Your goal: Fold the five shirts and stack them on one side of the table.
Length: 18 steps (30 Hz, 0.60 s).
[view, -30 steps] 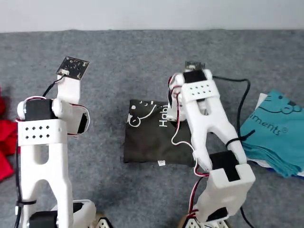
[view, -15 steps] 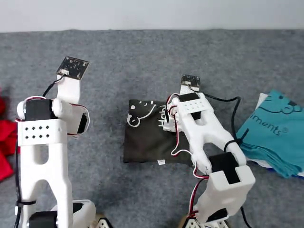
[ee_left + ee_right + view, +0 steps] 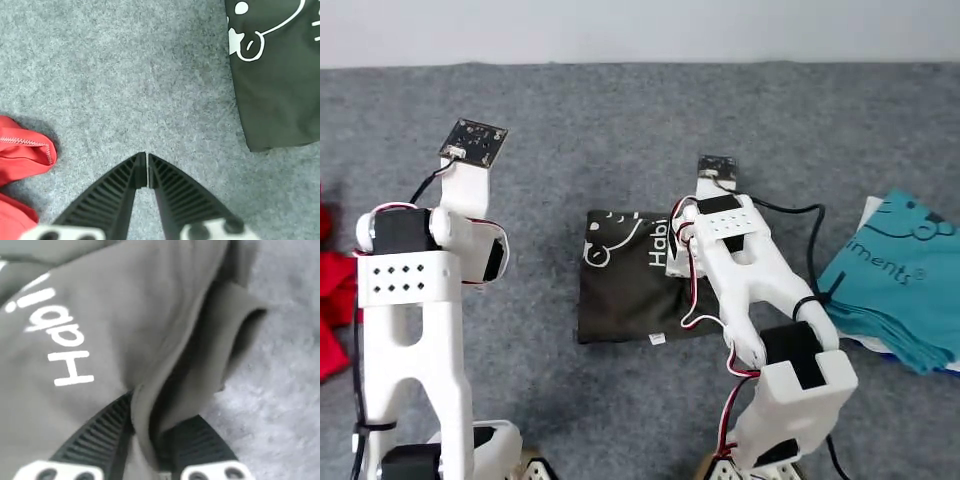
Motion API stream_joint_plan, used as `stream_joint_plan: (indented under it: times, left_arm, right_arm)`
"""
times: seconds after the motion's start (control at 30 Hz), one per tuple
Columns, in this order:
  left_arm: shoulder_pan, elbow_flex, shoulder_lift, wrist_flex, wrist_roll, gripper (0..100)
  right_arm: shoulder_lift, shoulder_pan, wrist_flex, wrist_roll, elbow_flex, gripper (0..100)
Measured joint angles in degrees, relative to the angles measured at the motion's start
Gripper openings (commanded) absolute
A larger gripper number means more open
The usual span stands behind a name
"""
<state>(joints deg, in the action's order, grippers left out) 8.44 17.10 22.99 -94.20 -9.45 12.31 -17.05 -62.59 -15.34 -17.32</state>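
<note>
Shirts lie on the grey table (image 3: 620, 110) in the high view. A folded black shirt (image 3: 620, 285) sits under the right arm (image 3: 745, 260), whose wrist is over the shirt's edge. A teal shirt (image 3: 895, 265) lies well apart on that arm's outer side, and a red shirt (image 3: 332, 300) lies beyond the left arm (image 3: 415, 290).

In the left wrist view the left gripper (image 3: 147, 170) has its fingers pressed together over the table, with the red shirt (image 3: 22, 150) near one side and the black shirt (image 3: 277, 75) off to the other. It touches neither.

In the right wrist view the right gripper (image 3: 147, 412) is clamped on a raised fold of the black shirt (image 3: 100, 315), at its edge beside the table (image 3: 290, 380).
</note>
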Motion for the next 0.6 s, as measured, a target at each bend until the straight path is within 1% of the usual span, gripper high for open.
stream_joint_plan:
  times: [0.1,0.23,0.3,0.37,0.5,0.6]
  left_arm:
    - [0.0,0.0,0.0,0.0,0.0,1]
    - [0.0,0.0,0.0,0.0,0.0,1]
    - [0.0,0.0,0.0,0.0,0.0,1]
    - [0.0,0.0,0.0,0.0,0.0,1]
    - [0.0,0.0,0.0,0.0,0.0,1]
    - [0.0,0.0,0.0,0.0,0.0,1]
  right_arm:
    - [-1.67,1.41,0.0,12.13,0.0,0.9]
    - [-3.96,5.36,0.0,33.14,0.0,0.9]
    - [-4.4,6.95,0.0,43.87,2.2,0.9]
    - [-4.48,7.74,0.0,53.01,4.92,0.9]
    - [-4.48,7.3,0.35,66.81,6.95,0.9]
    - [-4.48,7.47,3.34,75.52,6.95,0.9]
